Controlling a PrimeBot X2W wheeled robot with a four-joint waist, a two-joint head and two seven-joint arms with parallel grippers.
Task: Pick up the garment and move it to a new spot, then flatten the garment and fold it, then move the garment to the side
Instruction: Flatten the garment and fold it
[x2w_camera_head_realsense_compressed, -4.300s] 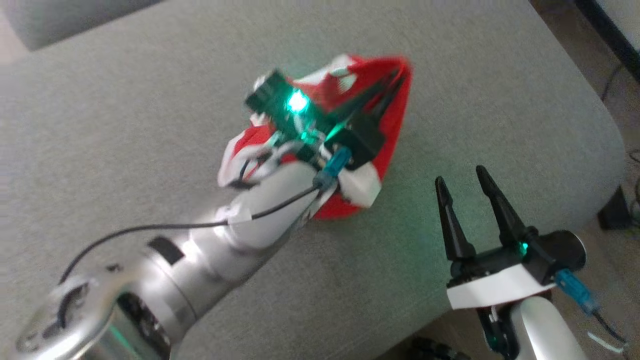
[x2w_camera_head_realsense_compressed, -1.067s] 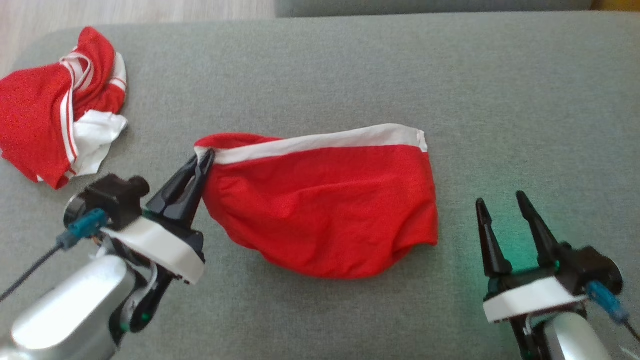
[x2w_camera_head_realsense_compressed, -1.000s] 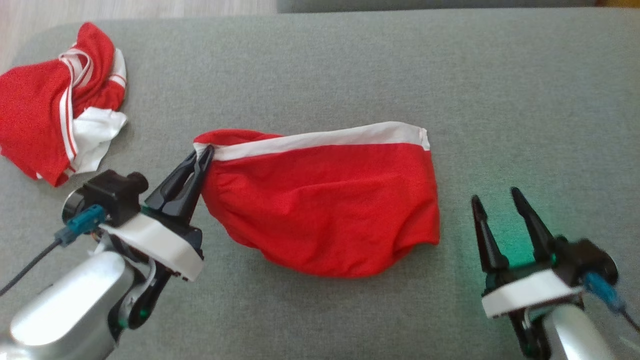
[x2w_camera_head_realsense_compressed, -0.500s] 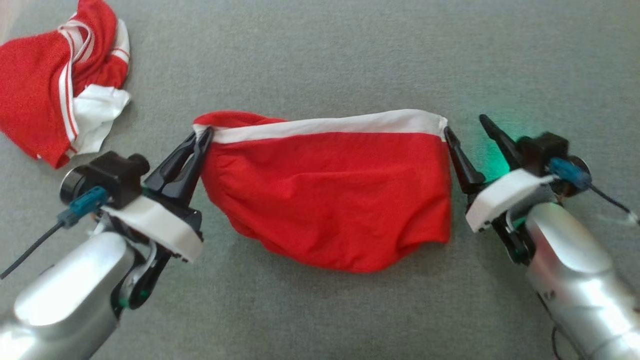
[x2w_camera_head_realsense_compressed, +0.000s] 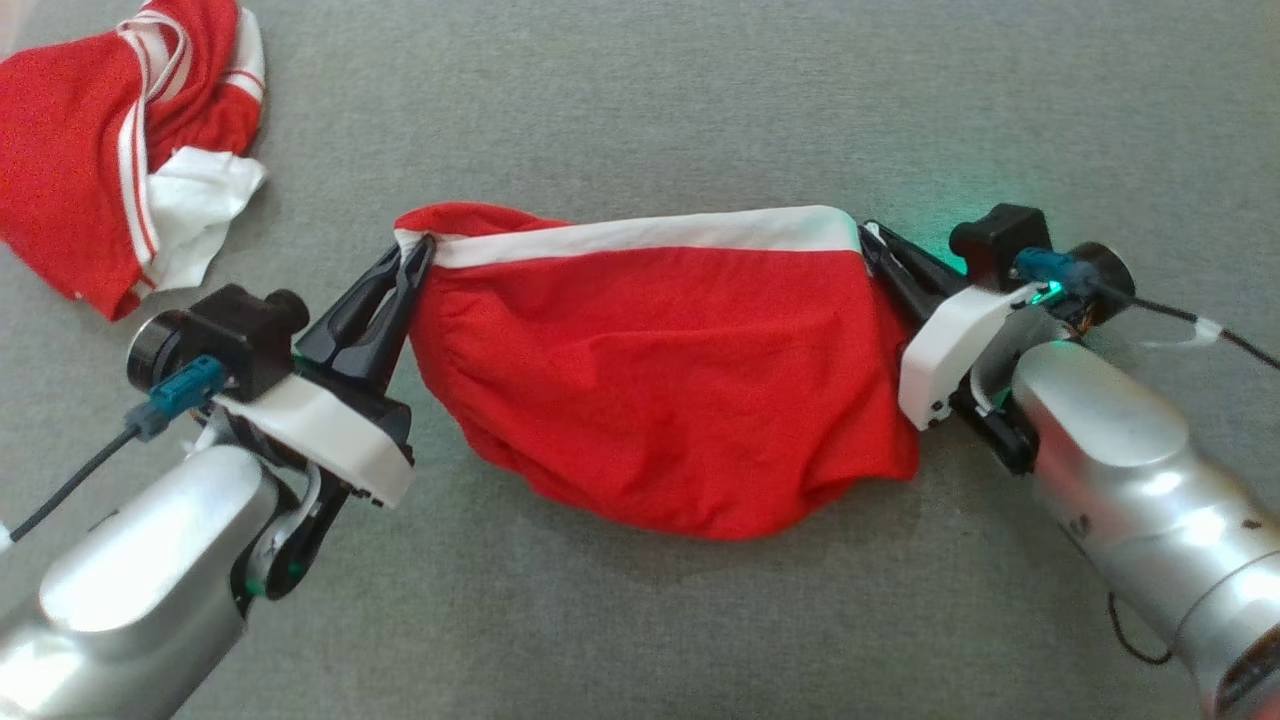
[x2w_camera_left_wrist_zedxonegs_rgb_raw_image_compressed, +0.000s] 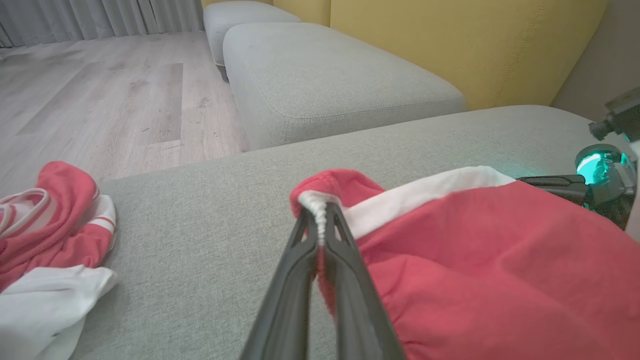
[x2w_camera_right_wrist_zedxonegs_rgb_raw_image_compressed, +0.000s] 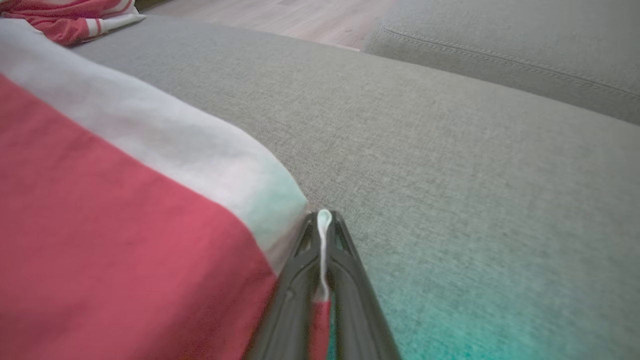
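The garment (x2w_camera_head_realsense_compressed: 660, 370) is red with a white band along its far edge and lies across the middle of the grey cushion (x2w_camera_head_realsense_compressed: 640, 120). My left gripper (x2w_camera_head_realsense_compressed: 418, 252) is shut on the garment's left white corner; the left wrist view shows the bunched white hem (x2w_camera_left_wrist_zedxonegs_rgb_raw_image_compressed: 317, 212) pinched between my fingers. My right gripper (x2w_camera_head_realsense_compressed: 868, 240) is shut on the garment's right white corner, and the right wrist view shows the white edge (x2w_camera_right_wrist_zedxonegs_rgb_raw_image_compressed: 324, 235) clamped between the two fingers. The white band runs nearly straight between the two grips.
A second red-and-white garment (x2w_camera_head_realsense_compressed: 110, 150) lies crumpled at the cushion's far left. Beyond the cushion, the left wrist view shows another grey cushion (x2w_camera_left_wrist_zedxonegs_rgb_raw_image_compressed: 325, 80), a yellow backrest (x2w_camera_left_wrist_zedxonegs_rgb_raw_image_compressed: 465, 40) and wooden floor (x2w_camera_left_wrist_zedxonegs_rgb_raw_image_compressed: 100, 100).
My right gripper has moved in from the lower right to the garment's right corner and shut on it. The left gripper has kept its grip. The head camera has tilted down.
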